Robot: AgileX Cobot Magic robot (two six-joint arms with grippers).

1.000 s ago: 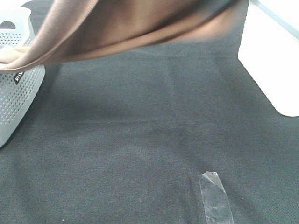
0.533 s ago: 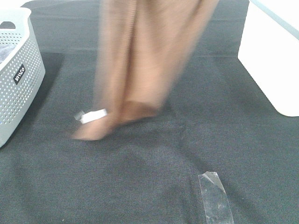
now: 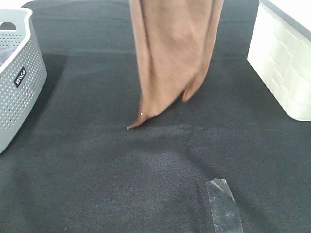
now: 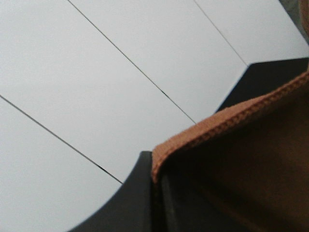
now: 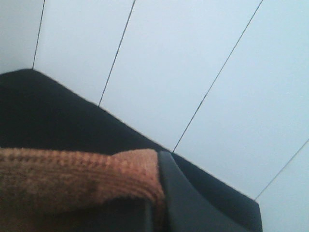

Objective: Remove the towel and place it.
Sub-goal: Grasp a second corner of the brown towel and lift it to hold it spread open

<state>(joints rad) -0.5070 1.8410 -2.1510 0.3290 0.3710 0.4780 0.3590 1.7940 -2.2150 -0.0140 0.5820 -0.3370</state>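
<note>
Nearest, a strip of clear tape [image 3: 224, 206] lies flat on the black cloth [image 3: 97, 184] covering the tabletop. Mid-table, the towel [image 3: 170, 63] hangs in a long brown column, slightly motion-blurred. Its lowest corner touches the cloth just left of centre, and a second fold hangs just above the surface to the right of it. The grey perforated basket [image 3: 22, 92] stands at the left edge, well apart from the towel, and a white bin [image 3: 284, 68] stands far right. The hold itself is above the high view's frame. The wrist views show it: the left fingers [image 4: 130, 203] are clamped on a stitched edge and the right fingers [image 5: 188, 198] pinch another hem. Judged progress: removal looks done, since the towel hangs clear of the basket. Placing is left: lowering it, laying it flat on the cloth, then letting go.
</note>
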